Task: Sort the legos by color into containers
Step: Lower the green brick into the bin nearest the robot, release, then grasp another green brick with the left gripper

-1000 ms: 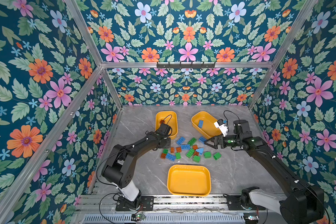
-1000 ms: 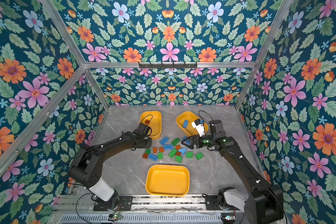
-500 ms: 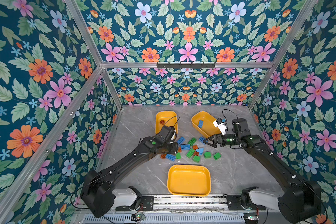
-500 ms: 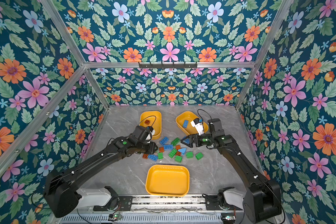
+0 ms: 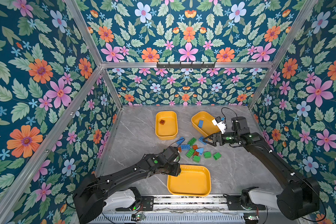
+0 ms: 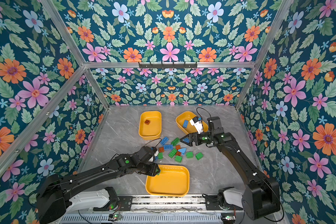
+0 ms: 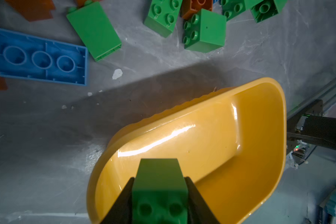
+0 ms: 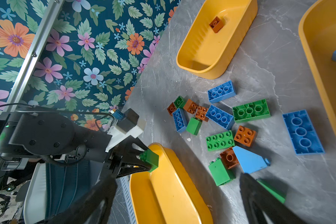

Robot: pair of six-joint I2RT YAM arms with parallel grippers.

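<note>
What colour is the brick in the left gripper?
Green; the brick shows best in the left wrist view.

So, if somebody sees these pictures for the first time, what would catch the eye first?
Probably the bright floral wallpaper on the walls around the grey marble-look table. Next, the left gripper gripping a small green studded plastic brick over the corner of the shallow yellow-orange plastic tray nearest the arm bases, and behind it the loose pile of blue, green and reddish-brown bricks mid-table.
</note>
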